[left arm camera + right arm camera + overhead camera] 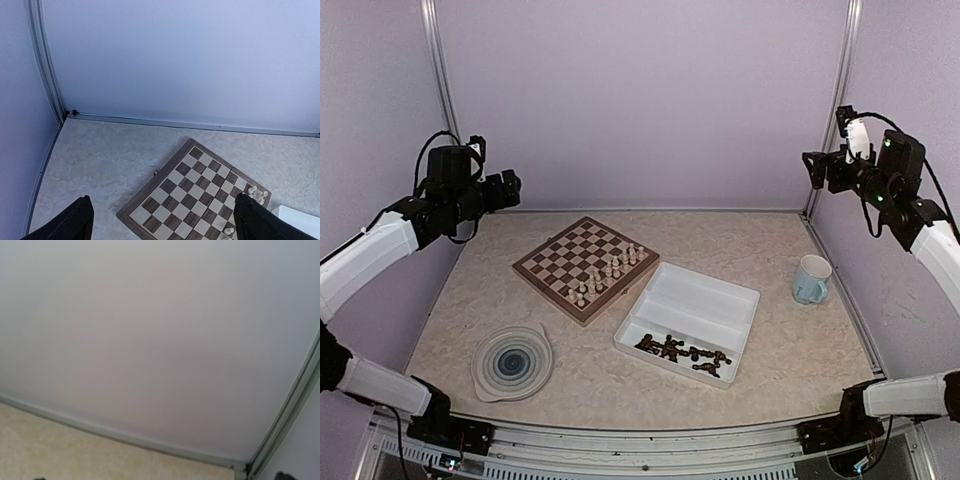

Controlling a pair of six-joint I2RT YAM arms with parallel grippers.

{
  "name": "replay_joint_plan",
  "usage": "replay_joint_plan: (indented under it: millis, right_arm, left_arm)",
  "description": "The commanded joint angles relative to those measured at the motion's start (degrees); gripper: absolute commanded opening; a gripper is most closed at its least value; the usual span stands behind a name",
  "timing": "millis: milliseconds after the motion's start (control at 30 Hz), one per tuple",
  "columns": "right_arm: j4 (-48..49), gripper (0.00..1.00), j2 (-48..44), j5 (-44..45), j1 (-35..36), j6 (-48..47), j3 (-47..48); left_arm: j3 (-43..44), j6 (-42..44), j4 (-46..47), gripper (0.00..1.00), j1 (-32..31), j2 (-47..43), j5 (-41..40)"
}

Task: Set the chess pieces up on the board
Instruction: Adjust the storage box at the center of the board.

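Note:
The board lies left of centre, turned diagonally. Several cream chess pieces stand in rows along its near right side. Several dark chess pieces lie loose in the near compartment of the white tray. My left gripper hangs high at the far left, open and empty. In the left wrist view its fingers frame the board and a few cream pieces far below. My right gripper is raised at the far right, open and empty; its wrist view shows mostly the wall.
A round blue-swirl plate sits near the front left. A light blue mug stands right of the tray. Pale walls with metal corner posts enclose the table on three sides.

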Motion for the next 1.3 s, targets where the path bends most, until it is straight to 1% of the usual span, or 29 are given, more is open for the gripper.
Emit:
replay_joint_plan:
  millis: [0, 133, 233, 333, 500, 600, 700, 767, 833, 867, 933, 1000, 1033, 1133, 1267]
  right_arm:
    - [1.37, 0.99, 3.10, -2.40, -1.67, 0.89, -1.66]
    - [-0.37, 0.99, 5.95, -7.74, -2.86, -1.98, -2.34]
    - [-2.77, 0.99, 7.30, -12.63, -3.34, -5.07, -3.02]
    - [-6.80, 0.97, 8.16, -16.29, -1.85, -9.00, -3.71]
    - [-14.34, 0.84, 8.57, -24.06, 2.47, -17.04, -5.91]
    - [-18.53, 0.77, 8.70, -27.41, 8.32, -21.57, -8.00]
    - [-21.19, 0.74, 8.70, -27.87, 16.32, -25.12, -10.61]
    - [-22.91, 0.73, 9.28, -27.66, 21.45, -27.47, -12.02]
    - [-24.68, 0.74, 10.55, -26.12, 27.28, -29.55, -12.77]
    - [-25.30, 0.76, 11.28, -24.83, 30.21, -30.39, -12.97]
    - [-25.90, 0.84, 13.19, -21.61, 36.51, -31.76, -13.18]
    - [-25.55, 0.89, 15.32, -18.67, 42.04, -32.69, -13.34]
    - [-24.94, 0.91, 16.45, -17.15, 44.40, -32.72, -13.34]
    - [-22.80, 0.92, 20.12, -12.98, 50.53, -32.62, -13.41]
    - [-18.94, 0.93, 24.59, -8.18, 55.02, -31.75, -13.36]
  left_arm:
    - [-4.26, -0.28, 8.12, 0.94, 4.14, 0.13, 4.65]
    - [-7.55, 3.22, 11.27, 0.91, 4.12, 0.22, 6.88]
    - [-9.13, 6.93, 12.47, 0.88, 0.48, 0.21, 7.89]
    - [-9.95, 10.24, 12.24, 0.86, -4.69, 0.36, 10.30]
    - [-10.29, 16.04, 9.67, 0.80, -17.01, 1.26, 11.89]
    - [-10.81, 16.89, 8.12, 0.74, -22.63, 2.26, 14.76]
    - [-12.53, 16.46, 7.81, 0.68, -26.35, 3.35, 18.09]
    - [-14.12, 15.67, 8.37, 0.68, -27.99, 3.75, 18.87]
    - [-15.40, 13.96, 8.80, 0.70, -28.89, 3.84, 16.30]
    - [-16.04, 13.04, 8.98, 0.72, -28.91, 3.77, 13.95]
    - [-16.79, 10.06, 8.97, 0.79, -27.41, 3.80, 9.18]
    - [-16.16, 5.66, 7.00, 0.83, -23.32, 4.56, 4.94]
    - [-15.90, 3.63, 6.22, 0.84, -20.48, 4.85, 4.28]
    - [-16.19, -1.72, 7.91, 0.86, -10.70, 4.73, 5.07]
    - [-16.55, -6.41, 10.82, 0.85, -0.11, 3.92, 9.97]
